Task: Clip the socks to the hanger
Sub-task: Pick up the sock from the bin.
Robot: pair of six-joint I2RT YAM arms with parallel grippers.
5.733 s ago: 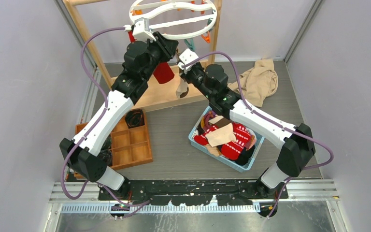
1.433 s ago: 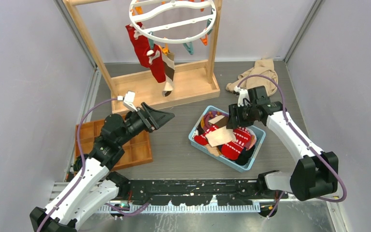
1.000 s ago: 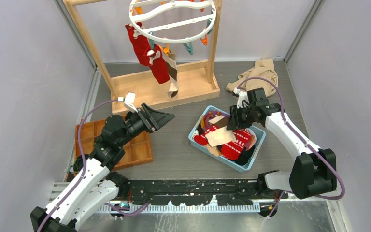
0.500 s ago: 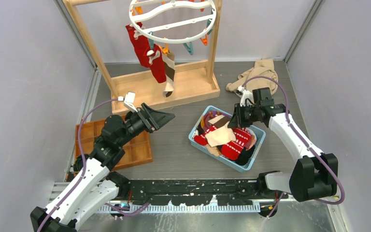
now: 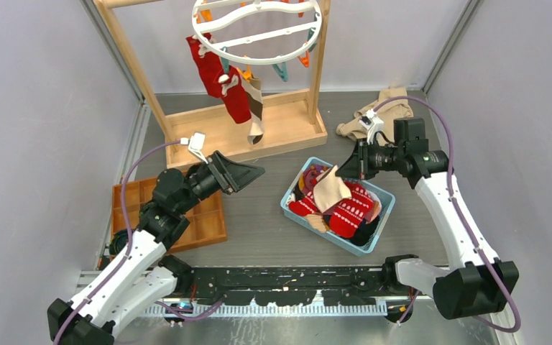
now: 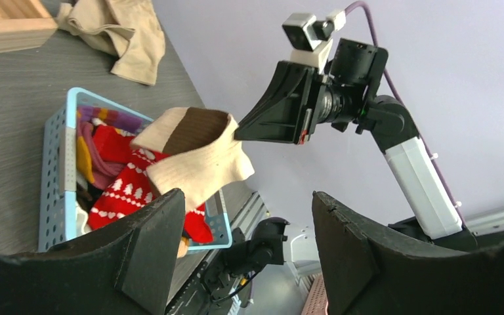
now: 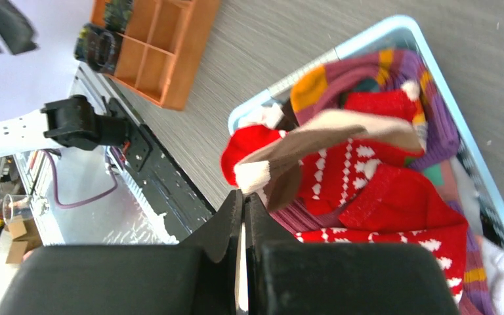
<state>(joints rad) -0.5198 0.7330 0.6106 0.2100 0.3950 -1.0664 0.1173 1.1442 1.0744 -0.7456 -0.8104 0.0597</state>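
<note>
Above basket [image 6: 56, 197]: one tan-brown sock [image 6: 197, 154] pinched by right hand [image 5: 341, 172].

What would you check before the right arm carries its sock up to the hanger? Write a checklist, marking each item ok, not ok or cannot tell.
1. Right claw shut on the tan sock: ok.
2. Sock gripped at one edge, with loose cloth left for a clip: ok.
3. Tan sock lifted clear of the basket: cannot tell; no view shows a gap under it.
4. Left claw open and empty: ok.
5. Hanger has a free clip: ok; a teal clip hangs empty.
</note>
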